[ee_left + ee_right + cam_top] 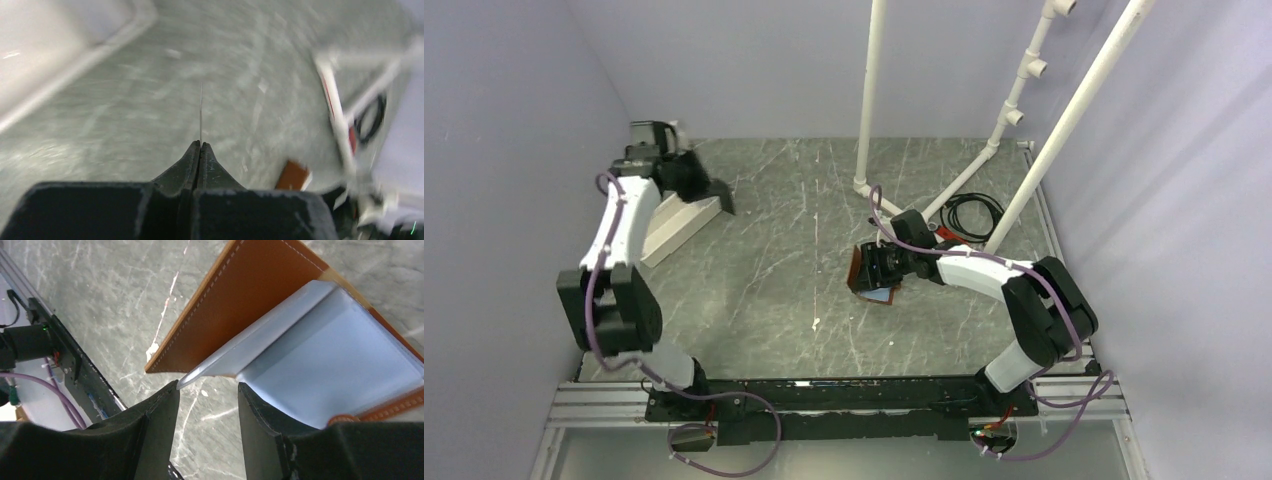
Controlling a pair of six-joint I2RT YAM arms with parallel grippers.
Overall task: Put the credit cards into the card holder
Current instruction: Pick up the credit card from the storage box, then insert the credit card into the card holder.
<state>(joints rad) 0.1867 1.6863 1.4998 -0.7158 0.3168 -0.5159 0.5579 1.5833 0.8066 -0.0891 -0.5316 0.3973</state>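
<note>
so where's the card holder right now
In the top view the card holder sits right of the table's centre, at the right tool, with its pale blue sleeves showing.

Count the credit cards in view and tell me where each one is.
1. One credit card stands edge-on, pinched in the left gripper. The pale blue sheets on the open card holder are its sleeves: one tilted, one flat. More cards may hide in its pockets.

Centre of the top view: the card holder [859,264] lies on the table [774,270], its pale blue sleeves showing at its lower edge, the right gripper [206,390] over it. Upper left, the tray [674,232] lies below the left gripper [714,195], a card [201,110] between that gripper's tips. A coiled cable [972,212] lies upper right.
</note>
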